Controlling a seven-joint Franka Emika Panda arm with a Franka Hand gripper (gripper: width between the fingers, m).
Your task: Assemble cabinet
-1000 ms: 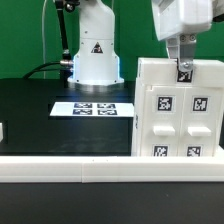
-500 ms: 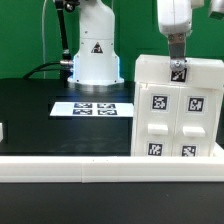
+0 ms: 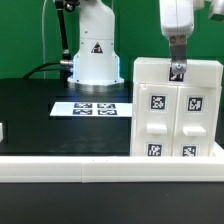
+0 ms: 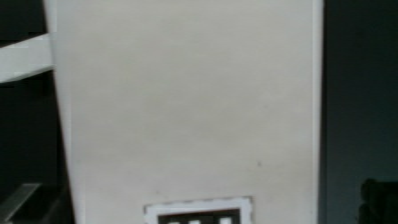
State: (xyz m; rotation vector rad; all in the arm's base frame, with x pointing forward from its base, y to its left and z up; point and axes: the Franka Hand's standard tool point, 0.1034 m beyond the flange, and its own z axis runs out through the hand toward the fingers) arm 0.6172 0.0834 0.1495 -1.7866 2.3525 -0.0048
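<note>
While the cabinet (image 3: 177, 108) stands upright at the table's front right corner, the gripper (image 3: 178, 70) meets its top; fingers open, remaining assembly undeterminable.

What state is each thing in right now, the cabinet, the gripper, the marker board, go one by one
cabinet: standing upright at the exterior view's right, tagged front panels facing the camera.
gripper: down at the cabinet's top edge; it is open.
marker board: lying flat on the black table, apart from the cabinet.
small white piece: at the exterior view's left edge, mostly cut off.
</note>
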